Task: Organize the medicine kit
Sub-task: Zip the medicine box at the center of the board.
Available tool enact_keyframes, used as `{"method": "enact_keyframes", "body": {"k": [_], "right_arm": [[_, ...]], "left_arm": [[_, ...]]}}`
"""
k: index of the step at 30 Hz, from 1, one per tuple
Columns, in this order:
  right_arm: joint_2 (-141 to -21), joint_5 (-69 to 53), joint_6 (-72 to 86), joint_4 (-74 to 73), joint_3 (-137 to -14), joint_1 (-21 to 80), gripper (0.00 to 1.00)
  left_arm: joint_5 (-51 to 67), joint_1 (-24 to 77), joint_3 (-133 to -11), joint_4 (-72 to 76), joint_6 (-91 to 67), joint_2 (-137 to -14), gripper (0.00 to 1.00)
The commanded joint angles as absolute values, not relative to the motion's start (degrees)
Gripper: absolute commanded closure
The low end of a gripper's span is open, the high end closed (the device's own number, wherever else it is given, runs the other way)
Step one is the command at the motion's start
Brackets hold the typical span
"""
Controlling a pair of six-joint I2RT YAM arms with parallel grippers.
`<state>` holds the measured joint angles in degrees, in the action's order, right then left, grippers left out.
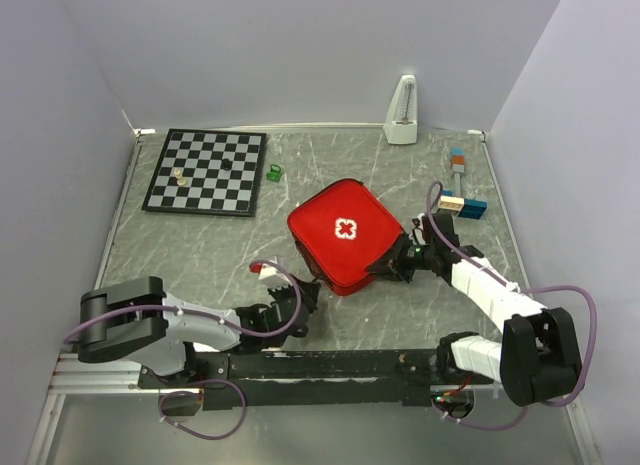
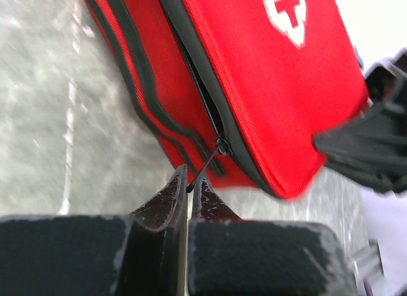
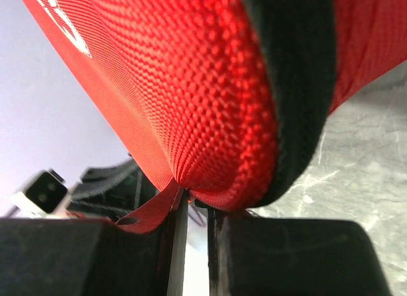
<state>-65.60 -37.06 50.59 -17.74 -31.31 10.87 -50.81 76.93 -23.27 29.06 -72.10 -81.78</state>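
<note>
The red medicine kit (image 1: pixel 345 235) lies closed in the middle of the table, white cross up. My left gripper (image 1: pixel 303 300) is at its near-left corner, shut on the thin black zipper pull (image 2: pixel 205 165); in the left wrist view (image 2: pixel 189 181) the zipper beside the slider gapes a little. My right gripper (image 1: pixel 387 265) is at the kit's right edge. In the right wrist view (image 3: pixel 197 204) its jaws stand almost shut, pinching the kit's (image 3: pixel 210 86) rim seam, with a red tab (image 3: pixel 149 213) lying just outside one finger.
A black-and-white chessboard (image 1: pixel 205 172) with small pieces lies at the back left, a green object (image 1: pixel 273 172) beside it. A white metronome (image 1: pixel 402 113) stands at the back wall. Coloured blocks (image 1: pixel 462 185) sit at the back right. Walls close in on both sides.
</note>
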Motion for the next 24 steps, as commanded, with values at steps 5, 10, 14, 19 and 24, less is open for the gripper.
{"method": "enact_keyframes", "body": {"k": [5, 10, 14, 19, 24], "right_arm": [[-64.9, -25.7, 36.1, -23.2, -35.4, 7.5, 1.00], [-65.2, -26.2, 35.8, -22.5, -34.6, 7.5, 1.00], [-66.2, -26.9, 35.0, -21.7, -34.4, 7.5, 1.00], [-66.9, -27.8, 33.5, -21.3, -34.2, 7.5, 1.00], [-66.7, -27.9, 32.7, -21.2, -34.1, 7.5, 1.00]], "left_arm": [[-58.4, 64.4, -20.3, 20.8, -65.9, -82.4, 1.00], [-55.1, 57.9, -21.6, 21.4, -65.4, -82.8, 0.99], [-52.7, 53.1, -21.8, 23.0, -64.4, -82.6, 0.99], [-49.5, 47.3, -22.9, 25.3, -61.6, -84.6, 0.99], [-47.5, 46.1, -23.4, 25.1, -58.5, -82.6, 0.99]]}}
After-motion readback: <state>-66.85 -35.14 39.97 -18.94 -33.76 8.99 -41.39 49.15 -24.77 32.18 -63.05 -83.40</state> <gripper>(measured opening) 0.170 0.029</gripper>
